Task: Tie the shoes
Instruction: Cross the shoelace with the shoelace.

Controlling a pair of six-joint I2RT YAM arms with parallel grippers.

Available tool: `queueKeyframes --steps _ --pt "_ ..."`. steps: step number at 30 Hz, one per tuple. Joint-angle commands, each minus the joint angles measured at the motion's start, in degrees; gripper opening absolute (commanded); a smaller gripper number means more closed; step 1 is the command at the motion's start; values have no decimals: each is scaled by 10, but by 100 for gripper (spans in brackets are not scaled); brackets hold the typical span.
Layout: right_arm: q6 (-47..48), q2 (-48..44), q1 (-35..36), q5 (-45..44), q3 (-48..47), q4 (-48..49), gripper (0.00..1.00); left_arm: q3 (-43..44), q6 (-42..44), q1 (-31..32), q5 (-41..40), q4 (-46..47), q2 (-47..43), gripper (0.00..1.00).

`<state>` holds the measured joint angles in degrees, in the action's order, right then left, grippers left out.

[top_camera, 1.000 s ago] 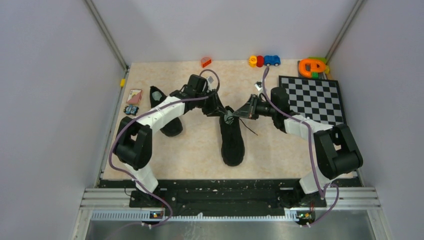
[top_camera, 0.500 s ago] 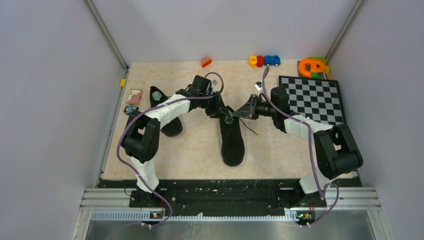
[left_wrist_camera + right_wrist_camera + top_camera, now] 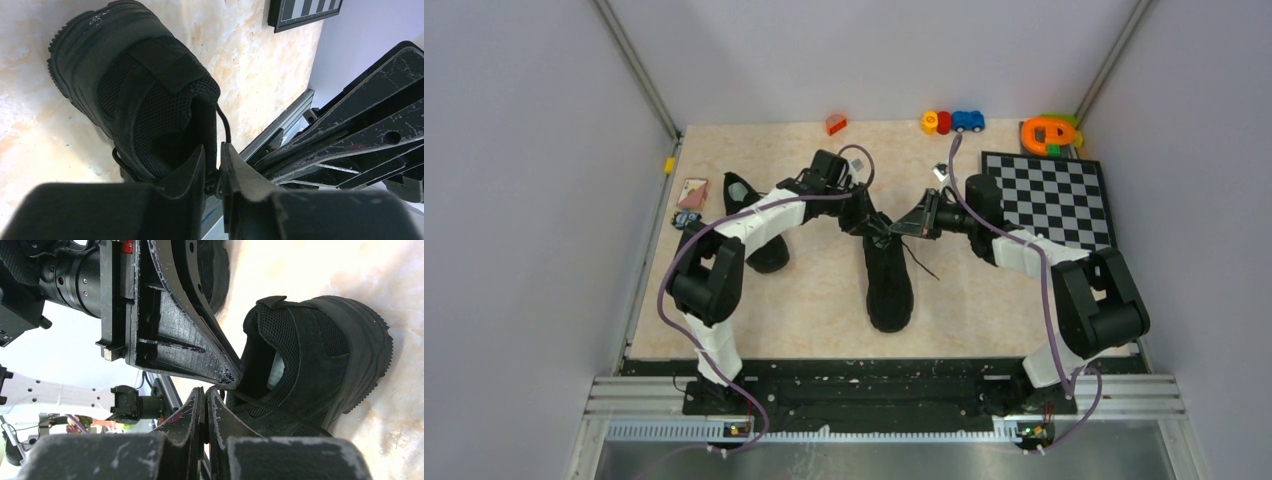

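One black shoe [image 3: 889, 285] lies in the middle of the mat, toe toward me, and shows in the left wrist view [image 3: 130, 75] and the right wrist view [image 3: 325, 355]. The other black shoe [image 3: 754, 230] lies at the left, partly under my left arm. My left gripper [image 3: 876, 227] is over the middle shoe's opening, closing on a thin black lace [image 3: 224, 125]. My right gripper [image 3: 902, 230] faces it closely from the right, shut on another lace [image 3: 280, 412]. A loose lace end [image 3: 922, 262] trails off the shoe's right side.
A checkerboard [image 3: 1049, 198] lies at the right. Toy cars [image 3: 952, 121], an orange toy [image 3: 1046, 133] and a small orange block [image 3: 835, 124] sit along the back edge. Cards [image 3: 692, 192] lie near the left edge.
My left arm has swung its elbow in and its gripper has shifted slightly right toward the right gripper over the shoe's opening. The right arm has barely moved.
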<state>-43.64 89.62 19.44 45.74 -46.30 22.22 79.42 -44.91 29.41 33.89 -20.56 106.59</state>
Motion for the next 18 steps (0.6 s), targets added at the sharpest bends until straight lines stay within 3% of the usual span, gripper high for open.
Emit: queueKeyframes --steps 1,9,18 --pt "7 -17 6 8 -28 11 0 6 -6 0 16 21 4 18" --pt "7 -18 6 8 -28 10 0 9 -3 -11 -6 31 -16 0" --pt "7 -17 7 9 -27 10 0 0 3 -21 -22 32 -53 0"
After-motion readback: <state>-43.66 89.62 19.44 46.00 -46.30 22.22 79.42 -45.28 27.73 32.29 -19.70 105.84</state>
